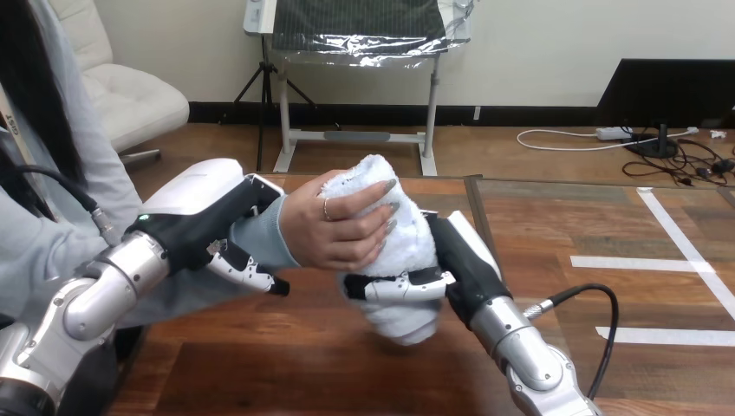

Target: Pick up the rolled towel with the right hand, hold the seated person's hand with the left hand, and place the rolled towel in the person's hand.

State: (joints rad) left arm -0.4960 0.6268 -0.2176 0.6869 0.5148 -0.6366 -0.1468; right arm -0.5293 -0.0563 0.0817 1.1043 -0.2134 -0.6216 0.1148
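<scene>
**Rolled towel [400,251] gripped by right robot hand [464,260]; the person's hand [334,227] grips it just left.**
We judge it soft, light: clasp mid-roll. Left robot hand [208,227] is by the person's wrist [260,240].

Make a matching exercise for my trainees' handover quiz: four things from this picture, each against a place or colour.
1 left hand
2 right hand
3 person's hand
4 towel

A white
B fingers curled round the towel
C by the person's wrist
D laid on the towel's top

Pairs: 1-C, 2-B, 3-D, 4-A.
</scene>
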